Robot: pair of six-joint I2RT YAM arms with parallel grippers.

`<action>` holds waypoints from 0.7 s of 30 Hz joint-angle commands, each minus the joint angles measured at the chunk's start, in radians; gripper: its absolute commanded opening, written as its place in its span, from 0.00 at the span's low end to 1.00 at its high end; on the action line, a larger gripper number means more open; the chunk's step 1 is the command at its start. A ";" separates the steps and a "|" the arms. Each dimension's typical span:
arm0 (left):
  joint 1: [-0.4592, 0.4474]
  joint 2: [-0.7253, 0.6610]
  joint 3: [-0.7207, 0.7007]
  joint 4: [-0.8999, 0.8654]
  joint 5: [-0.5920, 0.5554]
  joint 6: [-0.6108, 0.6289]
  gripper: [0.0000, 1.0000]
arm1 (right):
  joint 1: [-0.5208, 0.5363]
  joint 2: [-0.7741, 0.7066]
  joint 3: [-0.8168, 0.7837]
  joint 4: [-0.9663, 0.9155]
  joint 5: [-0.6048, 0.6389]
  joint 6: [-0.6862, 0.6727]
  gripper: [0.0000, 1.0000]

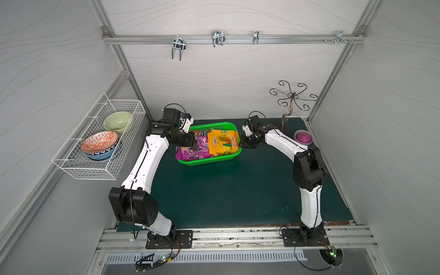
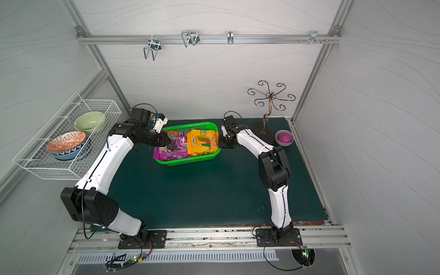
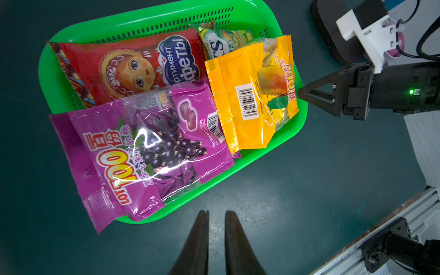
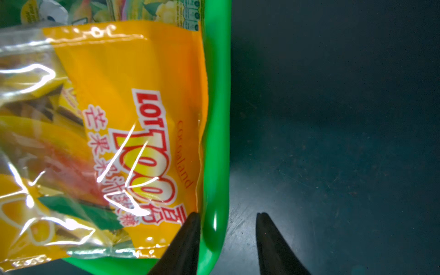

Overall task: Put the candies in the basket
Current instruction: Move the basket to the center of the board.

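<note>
The green basket [image 1: 215,124] [image 2: 190,125] [image 3: 166,14] stands at the back of the dark mat with several candies in it. A purple grape bag [image 1: 192,150] [image 3: 152,152] lies at its left end and overhangs the rim. Beside it lie a yellow-orange bag [image 1: 222,142] [image 3: 247,100] [image 4: 133,71], a red bag [image 3: 123,66] and a small green-yellow bag [image 3: 223,42]. My left gripper [image 1: 194,142] [image 3: 217,212] hovers at the basket's left end, slightly open and empty. My right gripper [image 1: 243,142] [image 4: 228,213] stands open astride the basket's right rim [image 4: 216,119], one finger inside by the yellow-orange bag.
A white wire basket [image 1: 100,138] with bowls hangs on the left wall. At the back right stand a curly metal hook stand [image 1: 291,100] and a pink bowl holding a purple ball [image 1: 302,137]. A rail with hooks [image 1: 217,39] crosses the back wall.
</note>
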 commanded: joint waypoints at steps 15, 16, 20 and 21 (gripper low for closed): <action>0.005 0.006 0.037 0.027 -0.076 0.020 0.18 | 0.025 -0.012 -0.016 -0.190 0.197 0.156 0.00; 0.005 0.006 0.040 0.027 -0.078 0.020 0.18 | 0.024 -0.035 -0.040 -0.189 0.210 0.156 0.00; 0.005 0.006 0.045 0.035 -0.098 0.023 0.19 | 0.006 -0.168 -0.207 -0.154 0.232 0.155 0.00; 0.005 0.008 0.047 0.038 -0.103 0.023 0.19 | -0.001 -0.204 -0.255 -0.147 0.234 0.155 0.00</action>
